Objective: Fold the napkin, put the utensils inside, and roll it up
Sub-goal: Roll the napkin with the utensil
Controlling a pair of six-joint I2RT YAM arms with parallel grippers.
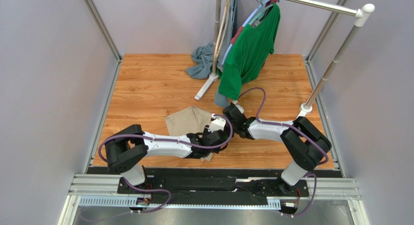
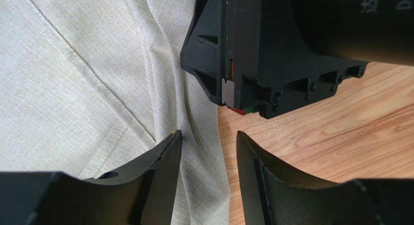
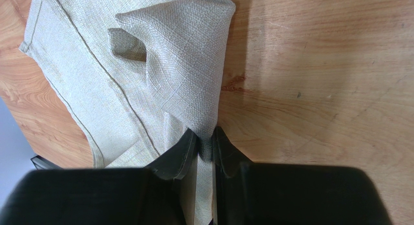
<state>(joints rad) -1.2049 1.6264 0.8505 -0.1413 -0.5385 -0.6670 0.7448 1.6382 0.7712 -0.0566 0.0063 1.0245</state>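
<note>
Napkin (image 1: pixel 189 120) lies on the worktop (image 1: pixel 146 79), near side, slightly left of centre, right in front of both wrists.

Right tool (image 3: pixel 205 133): closed on the napkin, with a ridge of cloth pinched between the fingertips. From that pinch a flap runs out and lies turned over the lower layer. A loose pocket shows under the flap's corner.

Left tool (image 2: pixel 209 134): open. Its fingers are apart and straddle the napkin's right edge, with cloth under one finger and bare wood under the other. Nothing is held. The right tool's body sits just beyond it, very close.

Fork: not seen in any view. It is most likely hidden inside the napkin; I cannot tell for sure.

Progress, my judgement:
- Fold: done. One flap is doubled over, but the edges do not line up and the cloth is creased and bunched at the pinch.
- Fork placement: most likely done. No sign of it left on the table.
- Roll: begun.

So this is late in the task, within the last of three steps. Left to do: go on rolling up the napkin.

Shirt (image 1: pixel 250 50) and grey cloth (image 1: pixel 201 57) are at the far side, with the shirt hanging close to the right tool.
</note>
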